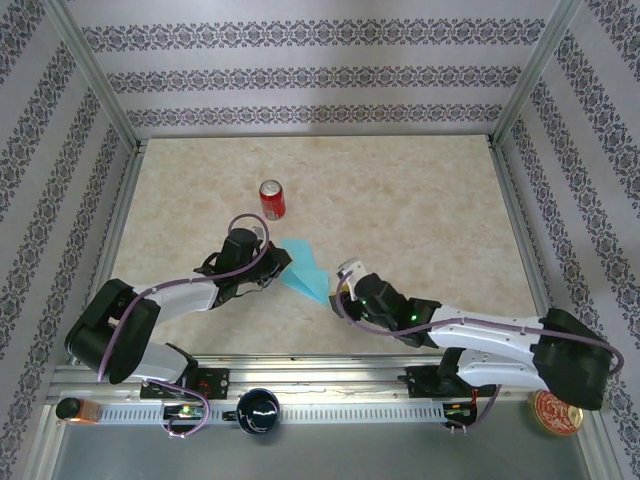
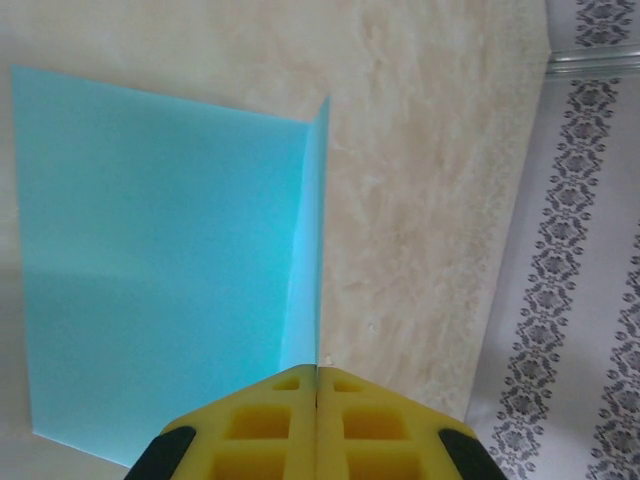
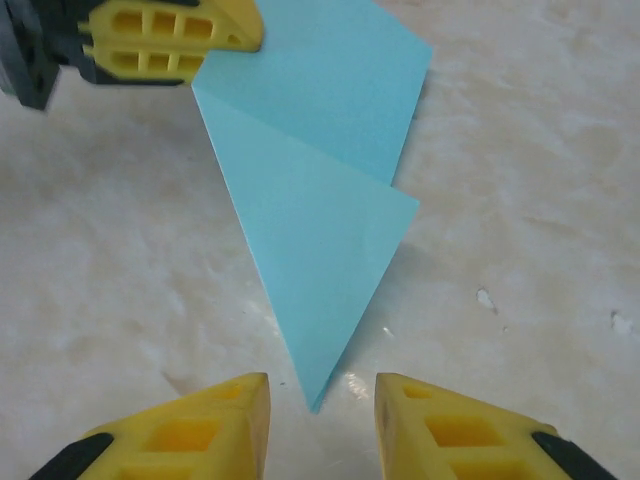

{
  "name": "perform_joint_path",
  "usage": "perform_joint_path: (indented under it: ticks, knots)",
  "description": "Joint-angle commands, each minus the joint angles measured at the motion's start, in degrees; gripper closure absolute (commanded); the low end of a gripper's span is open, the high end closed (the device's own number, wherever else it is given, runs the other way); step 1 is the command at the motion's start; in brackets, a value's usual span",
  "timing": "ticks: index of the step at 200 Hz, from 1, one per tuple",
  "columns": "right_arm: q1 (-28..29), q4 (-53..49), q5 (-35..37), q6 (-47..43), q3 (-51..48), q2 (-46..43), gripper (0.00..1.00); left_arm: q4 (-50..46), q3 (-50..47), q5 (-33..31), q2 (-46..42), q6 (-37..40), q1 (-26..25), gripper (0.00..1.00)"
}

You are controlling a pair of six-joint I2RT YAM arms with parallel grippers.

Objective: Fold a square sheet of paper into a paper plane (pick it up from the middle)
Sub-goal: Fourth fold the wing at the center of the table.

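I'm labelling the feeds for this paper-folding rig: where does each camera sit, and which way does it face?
Top external: above and behind the arm bases, looking down at the table; both arms, left hand and right hand show.
Left wrist: on the left arm, looking along its shut hand, which pinches the blue paper's raised flap.
Right wrist: on the right arm, low, facing the paper's point between its open hand; left hand upper left.
Shared: all three show the blue paper.

Gripper (image 2: 317,372) at bottom centre, jaws together, pinching blue paper (image 2: 150,260) at its upright crease. Left of crease, paper flat on marbled table (image 2: 430,150). Patterned wall (image 2: 590,300) at right.
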Motion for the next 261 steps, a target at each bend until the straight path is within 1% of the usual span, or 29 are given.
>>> perform_joint_path:
  ticks: [1,13,29,47,59,95,113,152,203,216,261]
  knots:
    - [3.8,6.0,8.9,-12.2,2.7,4.9,0.66,-2.2,-0.3,-2.9,-1.2,-1.6,-1.2,1.0]
    - [5.8,9.8,11.2,-14.4,3.3,8.2,0.65,-2.3,-0.2,-3.1,-1.2,-1.6,-1.5,1.0]
    - [6.6,13.9,13.7,-14.8,3.9,12.4,0.65,-2.3,0.1,-2.8,-1.1,-1.5,-1.5,1.0]
    - [6.8,15.9,14.5,-15.5,5.1,15.7,0.65,-2.6,0.6,-2.3,-1.1,-1.1,-1.6,1.0]
    - [6.8,17.3,12.6,-16.7,5.7,17.2,0.64,-2.5,0.8,-1.7,-1.0,-0.8,-1.6,1.0]
    - [6.8,15.8,12.0,-17.9,8.6,22.1,0.64,-2.8,0.7,-1.9,-1.6,-1.1,-1.7,1.0]
    - [6.7,17.1,13.9,-16.9,8.4,23.9,0.64,-2.9,0.5,-2.0,-1.9,-1.1,-1.7,1.0]
    - [5.8,17.0,13.8,-17.2,8.9,26.8,0.65,-3.0,0.8,-1.2,-1.5,-0.7,-1.7,1.0]
    - [4.3,18.8,9.9,-15.3,8.0,28.7,0.72,-3.0,1.2,-0.9,-0.9,-0.6,-1.6,1.0]
    - [4.3,18.7,9.8,-15.1,8.1,29.0,0.75,-3.0,1.2,-0.8,-0.7,-0.6,-1.7,1.0]
    - [4.2,19.5,9.3,-13.8,7.2,27.9,0.77,-3.2,1.2,-1.1,-0.7,-0.7,-1.7,1.0]
